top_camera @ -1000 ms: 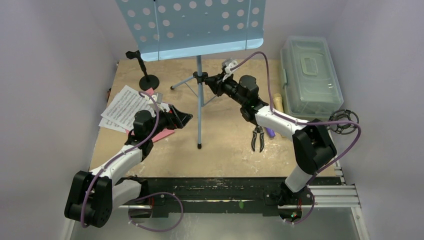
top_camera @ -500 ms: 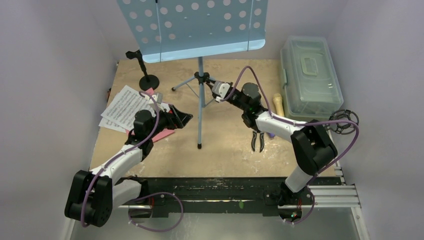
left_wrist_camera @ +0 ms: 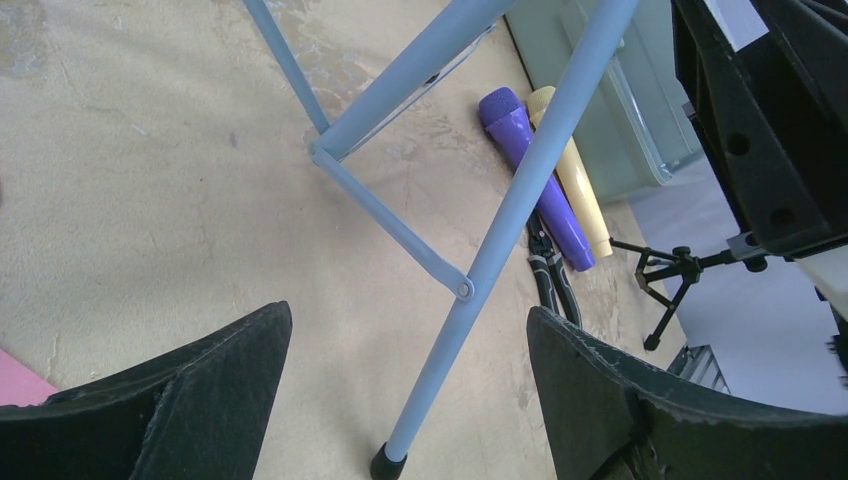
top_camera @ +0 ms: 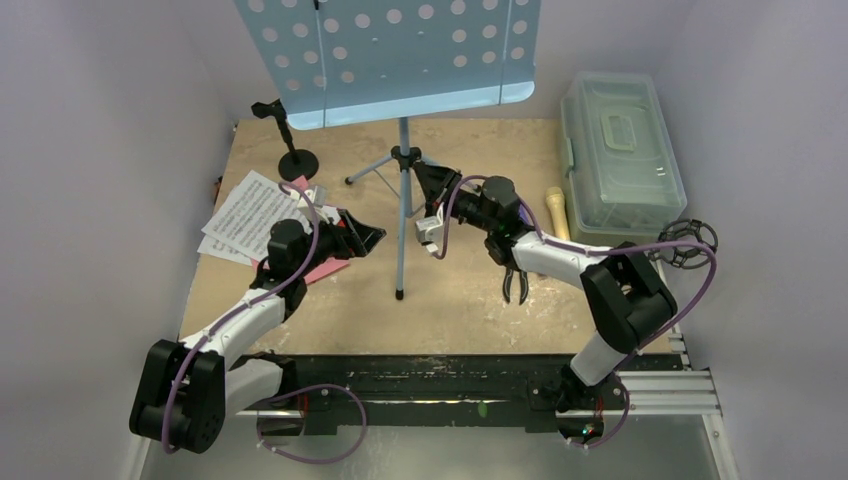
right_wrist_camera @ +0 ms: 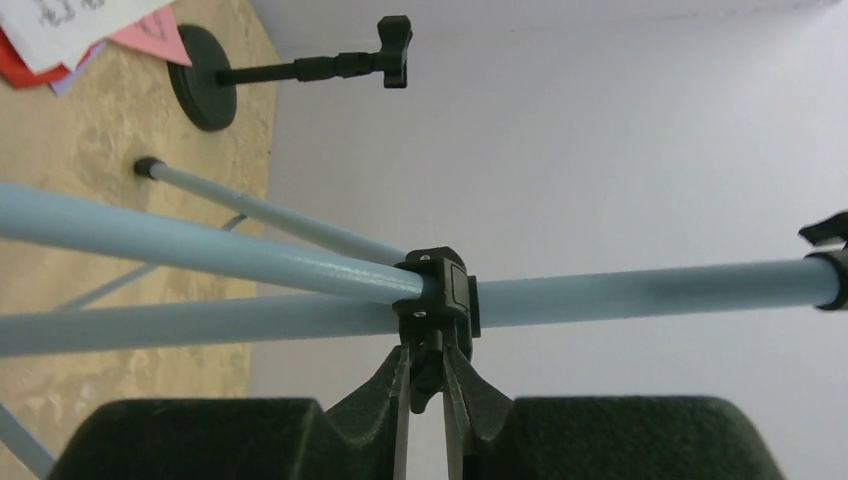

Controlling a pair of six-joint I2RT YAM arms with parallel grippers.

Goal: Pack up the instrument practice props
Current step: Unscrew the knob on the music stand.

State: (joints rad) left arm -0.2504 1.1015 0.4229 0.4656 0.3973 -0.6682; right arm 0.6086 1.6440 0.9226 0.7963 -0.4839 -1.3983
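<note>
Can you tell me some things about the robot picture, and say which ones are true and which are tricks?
1. The left gripper is holding a microphone. False: it is open and holds nothing.
2. The purple microphone lies right beside the cream microphone. True.
3. The sheet-music pages sit on the light-blue music desk. False: they lie flat on the table.
4. The right gripper pinches the black collar where the stand's legs meet its pole. True.

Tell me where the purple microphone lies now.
Left wrist view: the purple microphone lies beside the cream microphone, on the right side near the plastic box.
</note>
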